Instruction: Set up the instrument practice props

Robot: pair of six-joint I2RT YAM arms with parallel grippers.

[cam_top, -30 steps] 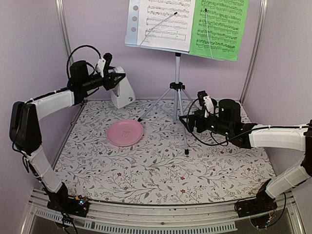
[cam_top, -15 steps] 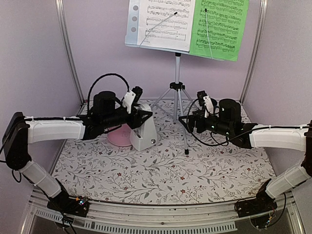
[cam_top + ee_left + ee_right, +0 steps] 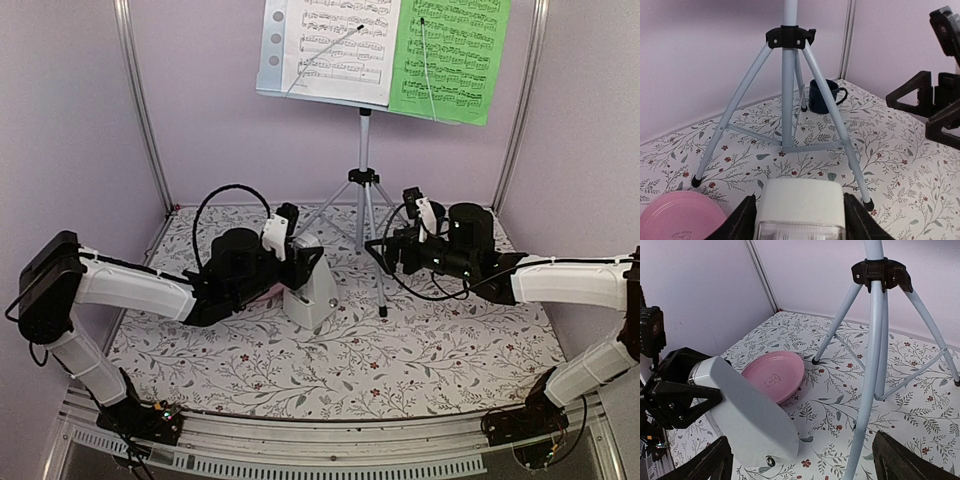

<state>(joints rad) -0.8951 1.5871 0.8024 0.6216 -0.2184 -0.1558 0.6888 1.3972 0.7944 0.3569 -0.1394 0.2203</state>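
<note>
The left tool (image 3: 303, 258) clenches the white metronome (image 3: 313, 292) by its top, holding it tilted just in front of the music stand (image 3: 364, 150), likely for placing there. The right tool (image 3: 385, 252) hangs released beside the stand.

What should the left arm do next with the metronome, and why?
Probably stand the metronome upright and lower it onto the cloth in front of the tripod. The left gripper is clamped on its top, and the right wrist view shows it tilted, apparently not resting flat. The plate lies just beside it, so keep clear.
</note>
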